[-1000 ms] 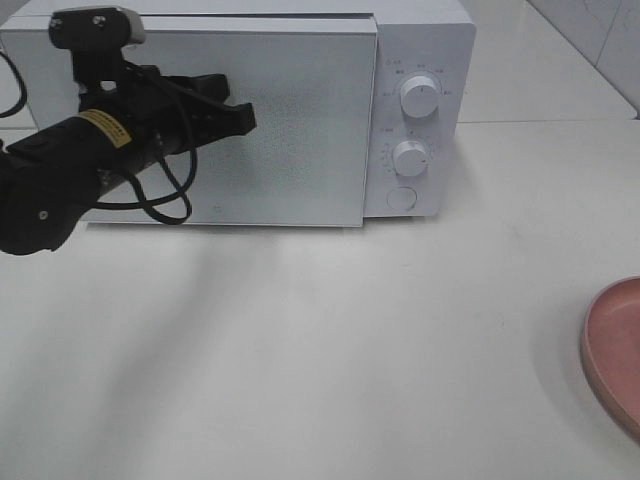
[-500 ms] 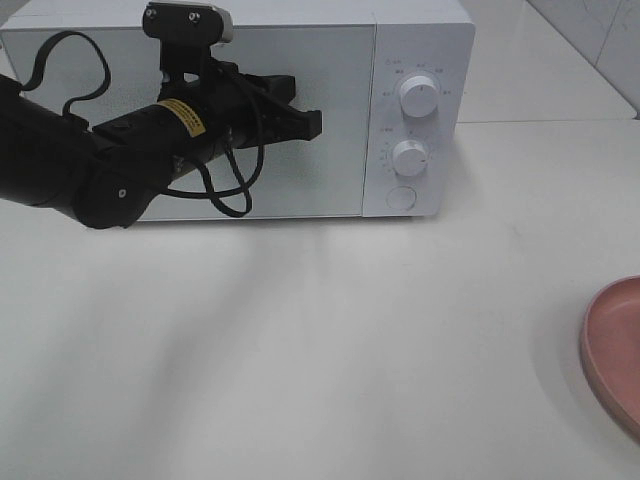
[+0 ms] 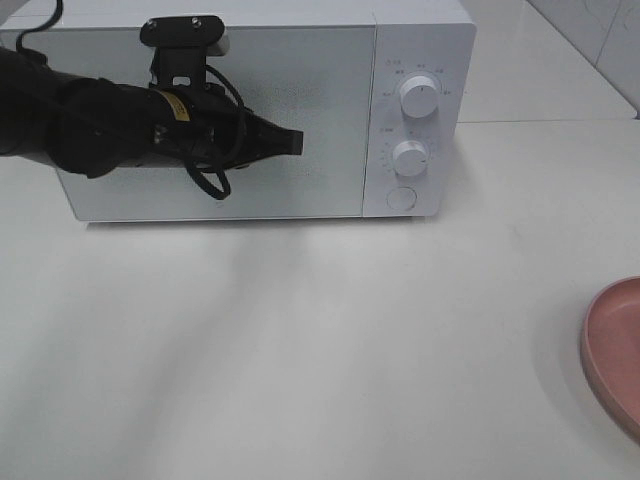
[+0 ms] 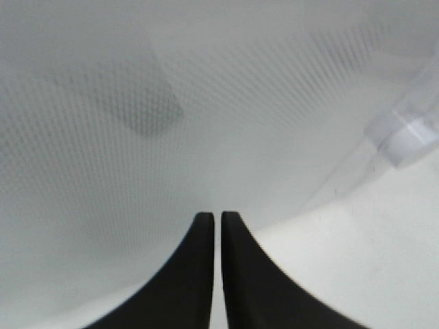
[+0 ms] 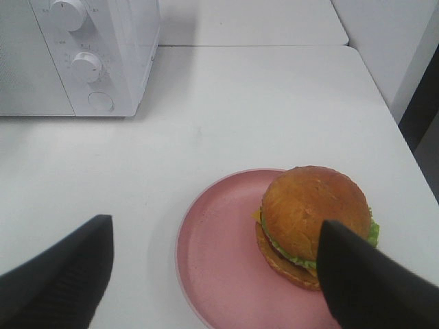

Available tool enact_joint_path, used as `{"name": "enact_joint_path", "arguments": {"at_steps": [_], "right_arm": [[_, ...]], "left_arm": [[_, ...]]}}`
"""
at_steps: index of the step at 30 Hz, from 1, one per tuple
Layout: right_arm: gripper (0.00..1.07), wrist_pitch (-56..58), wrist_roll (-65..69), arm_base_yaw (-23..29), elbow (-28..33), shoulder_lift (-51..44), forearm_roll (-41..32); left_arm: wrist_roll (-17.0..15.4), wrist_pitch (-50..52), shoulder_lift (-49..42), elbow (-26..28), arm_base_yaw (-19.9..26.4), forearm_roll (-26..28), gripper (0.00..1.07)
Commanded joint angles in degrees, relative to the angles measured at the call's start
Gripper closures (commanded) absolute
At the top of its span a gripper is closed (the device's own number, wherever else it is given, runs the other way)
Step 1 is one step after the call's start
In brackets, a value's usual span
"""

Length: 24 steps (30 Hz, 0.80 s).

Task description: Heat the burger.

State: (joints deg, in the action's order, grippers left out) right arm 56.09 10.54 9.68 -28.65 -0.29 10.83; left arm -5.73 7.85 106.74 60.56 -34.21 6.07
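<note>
My left gripper (image 3: 294, 142) is pinched shut on nothing, tips at the microwave door (image 3: 300, 80). The burger (image 5: 314, 223) sits on the pink plate (image 5: 219, 253) at about four o'clock from the microwave, nearer my right gripper (image 5: 212, 264), whose jaws stand wide and empty above it.

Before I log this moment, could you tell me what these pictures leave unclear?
- Burger: absent from the high view, whose right edge cuts the pink plate; only the right wrist view shows it.
- Microwave interior: hidden behind its shut, frosted door in every view.
- Dial markings: too small to read.
- Left gripper: whether it touches the door is unclear.
- Right gripper: fingers cut off by the frame edge.
</note>
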Motion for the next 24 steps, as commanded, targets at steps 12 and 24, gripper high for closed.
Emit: {"name": "enact_joint_path", "arguments": {"at_steps": [12,24], "right_arm": [[0.31,-0.63,-0.29,-0.34,0.11,-1.43,0.11],[0.31,-0.63,-0.29,-0.34,0.11,-1.43,0.11]], "left_arm": [[-0.34,-48.76,-11.57,0.34,-0.52,0.11,0.06],[0.34,-65.32,-19.54,0.34,5.27,-0.92,0.06]]}}
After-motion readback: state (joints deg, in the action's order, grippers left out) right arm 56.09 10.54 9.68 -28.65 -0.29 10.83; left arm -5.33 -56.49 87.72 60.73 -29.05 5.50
